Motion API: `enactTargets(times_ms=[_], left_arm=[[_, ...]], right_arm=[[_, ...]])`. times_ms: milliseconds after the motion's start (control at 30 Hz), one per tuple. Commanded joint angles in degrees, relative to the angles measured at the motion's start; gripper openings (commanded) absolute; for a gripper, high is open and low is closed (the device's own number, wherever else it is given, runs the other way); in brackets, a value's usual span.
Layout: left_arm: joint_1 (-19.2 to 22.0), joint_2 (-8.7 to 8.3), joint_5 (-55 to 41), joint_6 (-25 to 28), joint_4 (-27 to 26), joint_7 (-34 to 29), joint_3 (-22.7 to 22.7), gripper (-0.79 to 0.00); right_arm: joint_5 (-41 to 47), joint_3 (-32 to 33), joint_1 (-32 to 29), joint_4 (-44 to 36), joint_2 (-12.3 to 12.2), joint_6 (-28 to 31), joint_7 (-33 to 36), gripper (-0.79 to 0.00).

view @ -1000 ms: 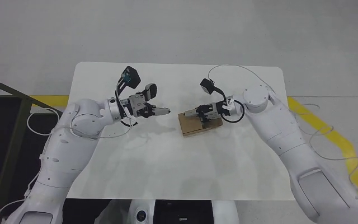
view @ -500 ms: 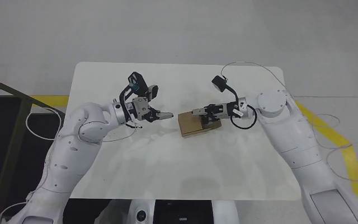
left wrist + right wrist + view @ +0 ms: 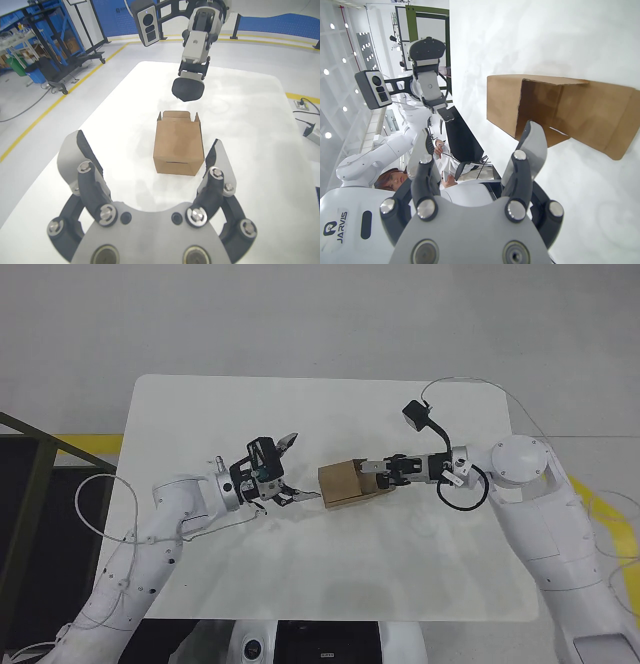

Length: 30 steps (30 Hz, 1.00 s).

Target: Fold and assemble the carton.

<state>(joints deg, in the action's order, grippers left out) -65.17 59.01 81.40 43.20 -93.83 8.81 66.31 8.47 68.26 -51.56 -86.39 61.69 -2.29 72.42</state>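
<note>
A small brown carton [image 3: 340, 482] lies on its side in the middle of the white table [image 3: 300, 574]. Its left end is closed with a tucked flap; its right end is open with flaps sticking out. My left gripper [image 3: 297, 469] is open just left of the closed end, its fingers spread wider than the carton [image 3: 178, 145] and not touching it. My right gripper [image 3: 368, 468] is open at the open end. In the right wrist view one fingertip [image 3: 532, 130] stands at the mouth of the carton [image 3: 592, 110], nothing between the fingers.
The table around the carton is bare white surface. A thin cable [image 3: 470, 382] loops over the right arm near the table's far right corner. A dark frame [image 3: 30, 464] stands off the table's left edge.
The right gripper has drawn back rightward from over the carton to its open end. The left arm has come down a little and turned, its open fingers now facing the closed end.
</note>
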Motion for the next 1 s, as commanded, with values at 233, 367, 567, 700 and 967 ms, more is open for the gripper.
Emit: enactTargets(times_ms=[233,367,567,700,967], left_arm=[[2.5,0.27,10.4,2.3,4.1,3.5,-4.4,0.000],[3.2,0.70,10.4,2.8,4.6,2.1,-6.5,0.000],[4.8,1.63,5.5,2.0,5.8,-4.9,-8.3,0.000],[6.2,2.50,2.2,-0.4,5.9,-11.3,-9.9,0.000],[9.5,3.68,-3.2,-2.0,8.4,-15.9,-11.0,0.000]], right_arm=[[1.1,1.5,-3.0,-3.0,-0.7,1.4,-0.7,-0.160],[0.7,2.5,-4.7,-4.8,-1.2,1.5,-0.4,-0.129],[0.4,4.0,-7.1,-7.2,-1.9,0.7,-0.6,-0.074],[0.2,4.4,-8.5,-8.7,-2.2,-0.1,-1.0,-0.034],[0.8,4.1,-9.4,-9.4,-2.5,-0.6,-1.4,-0.043]])
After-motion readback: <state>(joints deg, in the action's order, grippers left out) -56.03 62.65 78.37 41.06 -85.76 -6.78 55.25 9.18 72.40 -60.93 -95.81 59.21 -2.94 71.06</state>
